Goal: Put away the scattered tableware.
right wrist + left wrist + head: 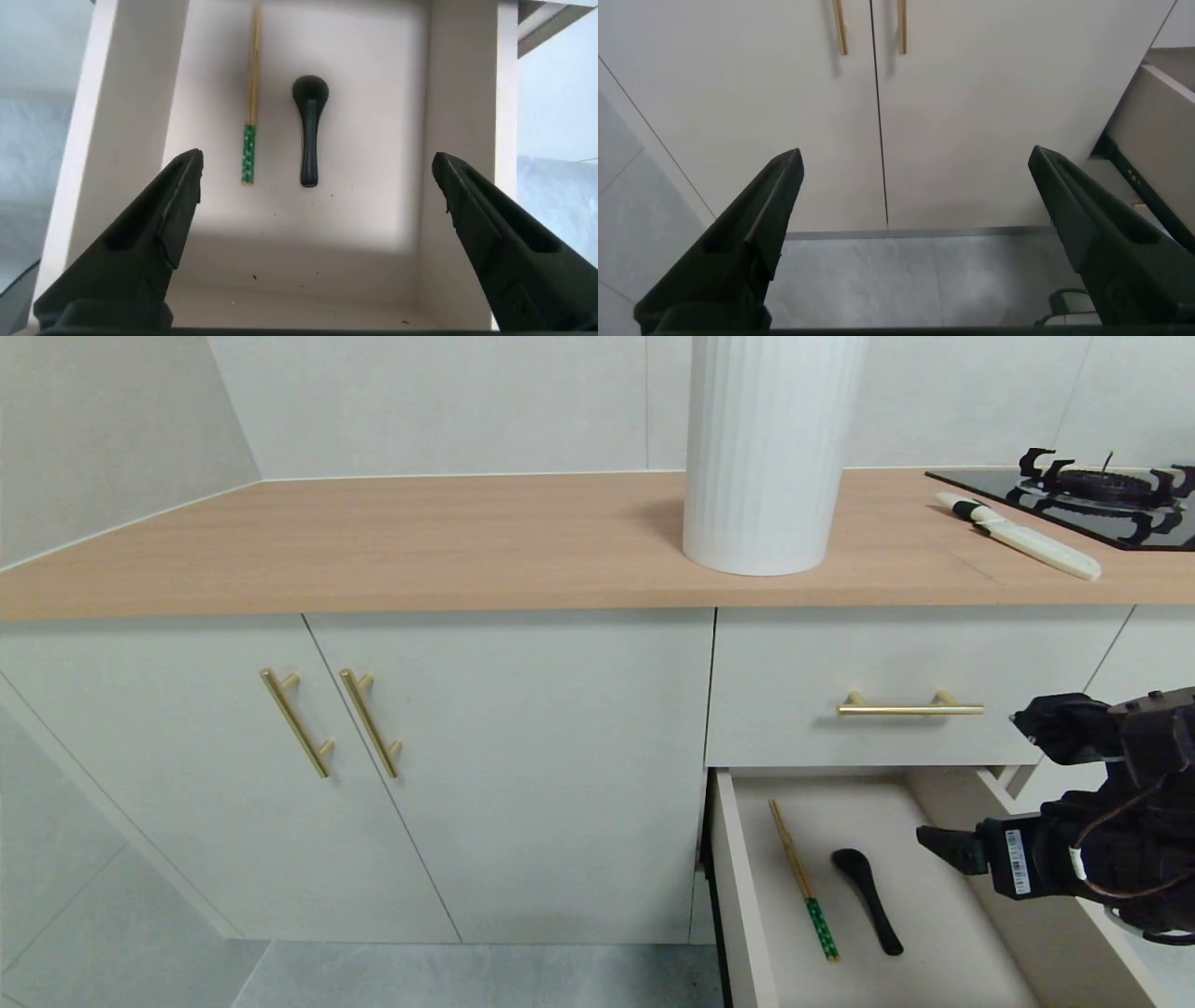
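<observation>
The head view takes in the bench [373, 541], where a white knife [1022, 537] lies beside the stove [1102, 495]. The right wrist view looks down into the open drawer [742, 896], the left wrist view at cupboard doors [971, 112]. In the drawer, pale wooden chopsticks [249, 103] with green ends and a black spoon [309, 131] lie side by side, apart. Both run front to back, with the green ends and the spoon handle frontward. The right pincer [976, 779] hangs spread above them. The left pincer [915, 163] is spread, holding nothing.

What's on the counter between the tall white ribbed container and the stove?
A white knife lies there, close beside the stove and apart from the container, in the head view.
</observation>
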Controlling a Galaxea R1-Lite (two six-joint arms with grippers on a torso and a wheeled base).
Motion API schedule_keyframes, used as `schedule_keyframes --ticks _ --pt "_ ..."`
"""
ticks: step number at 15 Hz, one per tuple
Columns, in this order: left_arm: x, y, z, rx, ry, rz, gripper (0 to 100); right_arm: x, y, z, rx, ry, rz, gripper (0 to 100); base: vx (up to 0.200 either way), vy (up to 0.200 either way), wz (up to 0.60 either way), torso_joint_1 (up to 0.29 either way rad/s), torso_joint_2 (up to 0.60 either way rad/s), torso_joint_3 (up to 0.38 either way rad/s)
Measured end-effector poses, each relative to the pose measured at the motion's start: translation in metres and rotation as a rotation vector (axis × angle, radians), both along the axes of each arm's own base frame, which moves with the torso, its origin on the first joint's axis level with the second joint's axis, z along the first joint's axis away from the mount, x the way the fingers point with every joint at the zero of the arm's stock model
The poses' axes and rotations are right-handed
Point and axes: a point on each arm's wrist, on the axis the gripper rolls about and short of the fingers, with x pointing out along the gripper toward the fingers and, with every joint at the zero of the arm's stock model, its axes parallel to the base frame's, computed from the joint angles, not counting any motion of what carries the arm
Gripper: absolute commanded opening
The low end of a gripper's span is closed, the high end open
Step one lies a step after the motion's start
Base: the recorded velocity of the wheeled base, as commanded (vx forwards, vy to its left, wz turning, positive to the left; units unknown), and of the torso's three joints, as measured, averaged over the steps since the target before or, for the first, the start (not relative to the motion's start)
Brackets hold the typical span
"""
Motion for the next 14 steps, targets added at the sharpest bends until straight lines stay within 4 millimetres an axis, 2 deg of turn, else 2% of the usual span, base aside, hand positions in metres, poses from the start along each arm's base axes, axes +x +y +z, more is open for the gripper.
schedule_keyframes --ticks 9,14 --pt "0.000 0.000 0.000 -0.001 0.000 0.000 100 -0.014 0.000 0.000 -0.016 0.111 0.069 100 -0.200 0.000 0.00 0.003 0.00 0.002" --pt "0.000 0.000 0.000 0.000 0.000 0.000 100 -0.013 0.003 -0.005 -0.017 0.143 0.094 100 0.000 0.000 0.00 0.000 0.00 0.000"
